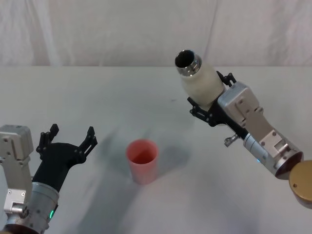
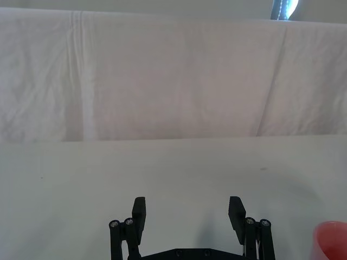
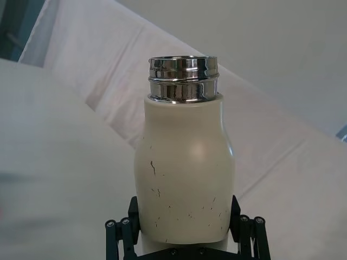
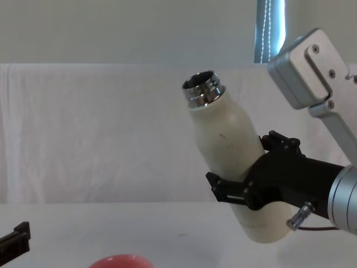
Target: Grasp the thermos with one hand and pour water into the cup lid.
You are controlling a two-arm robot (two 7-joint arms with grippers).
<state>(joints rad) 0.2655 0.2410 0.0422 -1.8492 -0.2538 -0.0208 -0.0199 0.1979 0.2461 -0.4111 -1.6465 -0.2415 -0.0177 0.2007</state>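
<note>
**Operator:** Nearest the head camera is my left gripper [image 1: 68,138], parked low on the left with its jaws spread wide and nothing between them. It sits beside the cup lid [image 1: 142,160] but apart from it; its own wrist view shows the lid's rim at the edge [image 2: 332,241].

**Inspector:** And the working arm?

**Operator:** My right gripper [image 1: 210,110] is clamped around the lower body of the thermos [image 1: 201,80], which is lifted clear of the table [image 1: 97,97]. From the chest view the bottle [image 4: 227,151] leans with its open steel neck [image 4: 203,89] pointing up and toward my left, only partly tipped. The right wrist view shows the fingers [image 3: 122,230] seated against both sides of the body [image 3: 184,179].

**Inspector:** Where is the lid relative to the mouth?

**Operator:** It stands upright on the table, lower and to the left of the neck, well apart. I see no water leaving the mouth.

**Inspector:** Your judgement on the pour?

**Operator:** I would bring the mouth over the lid's opening first, then lower it close to the rim before rotating further. The tilt should build slowly, since the lid is small and light-looking and a sudden stream could overshoot or tip it. I cannot tell how full the bottle is.
</note>
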